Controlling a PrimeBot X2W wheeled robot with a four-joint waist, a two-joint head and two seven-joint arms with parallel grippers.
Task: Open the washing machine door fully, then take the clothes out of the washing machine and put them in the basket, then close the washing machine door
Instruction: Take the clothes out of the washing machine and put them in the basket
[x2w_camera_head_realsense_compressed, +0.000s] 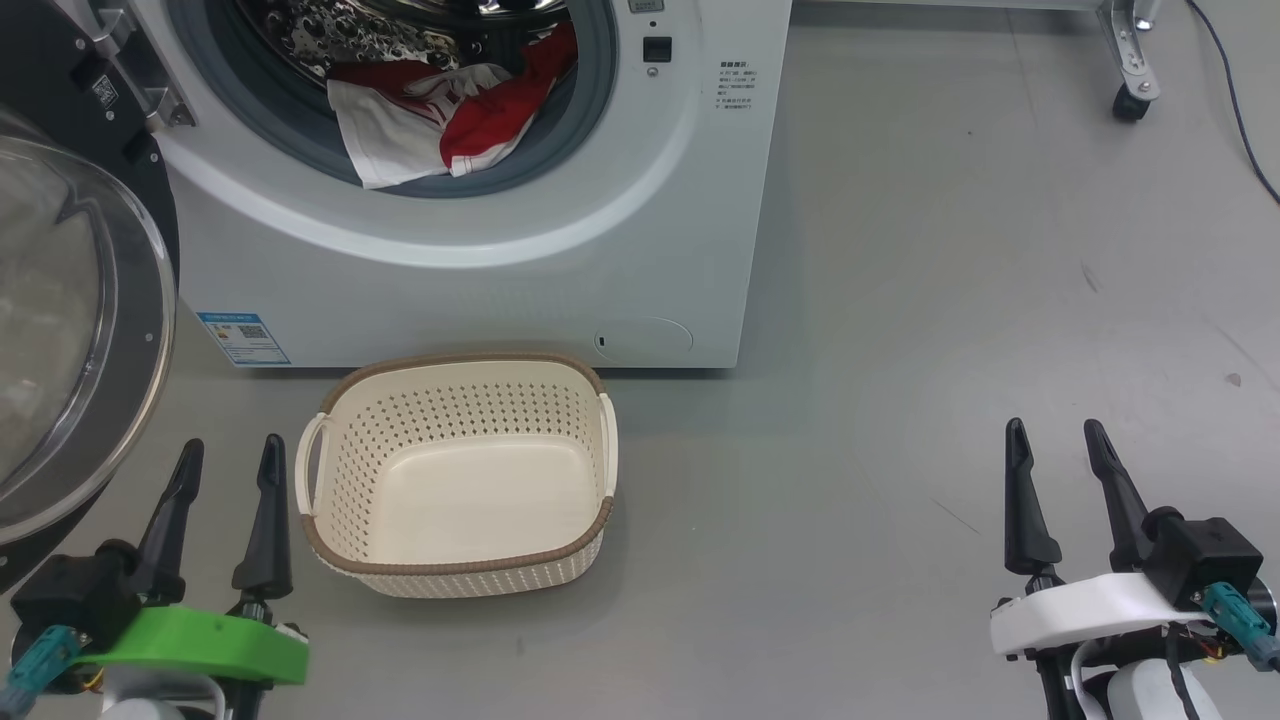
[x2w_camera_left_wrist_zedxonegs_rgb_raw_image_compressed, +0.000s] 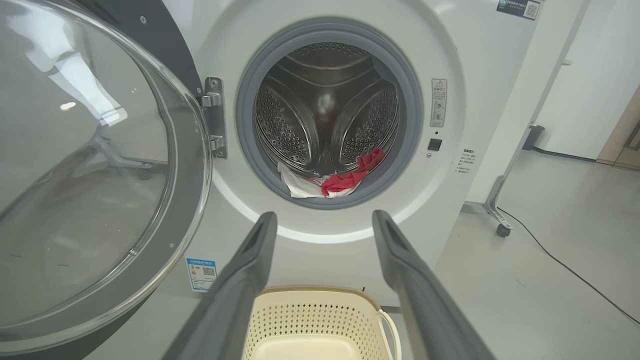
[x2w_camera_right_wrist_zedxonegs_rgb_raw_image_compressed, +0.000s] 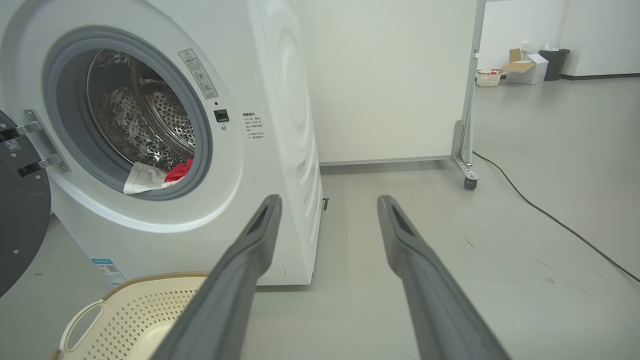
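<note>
Looking at the left gripper (x2w_camera_head_realsense_compressed: 230, 447) first: its fingers were spread wide with nothing between them, and it sat low just left of the basket (x2w_camera_head_realsense_compressed: 455, 362), with the open door (x2w_camera_head_realsense_compressed: 60, 330) close on its outer side. The right gripper (x2w_camera_head_realsense_compressed: 1053, 428) was spread and empty too, but it was well off to the right over bare floor (x2w_camera_head_realsense_compressed: 900, 300), past the washer's (x2w_camera_head_realsense_compressed: 640, 220) right edge. The whole thing turned on the left arm's line to the clothes (x2w_camera_head_realsense_compressed: 440, 120), which lay ahead of it and higher up, a bit to its right, with the basket in between. In the left wrist view they sat pretty much dead centre above the fingertips, so I'd say that arm was both nearer and better lined up. The heap was bunched at the front lip of the drum (x2w_camera_left_wrist_zedxonegs_rgb_raw_image_compressed: 325, 115), spilling onto the lower part of the gasket (x2w_camera_left_wrist_zedxonegs_rgb_raw_image_compressed: 250, 145). Its long axis ran side to side across the opening, white fabric on the left end and red on the right. The rest of the drum looked bare from here, though I couldn't see behind the heap. The basket stood on the floor right in front of the washer, nearly touching it, and had nothing in it. The door hung out on its left hinge, glass bowl facing the robot. My guess is it's a forward and upward reach over the basket, minding that door.
</note>
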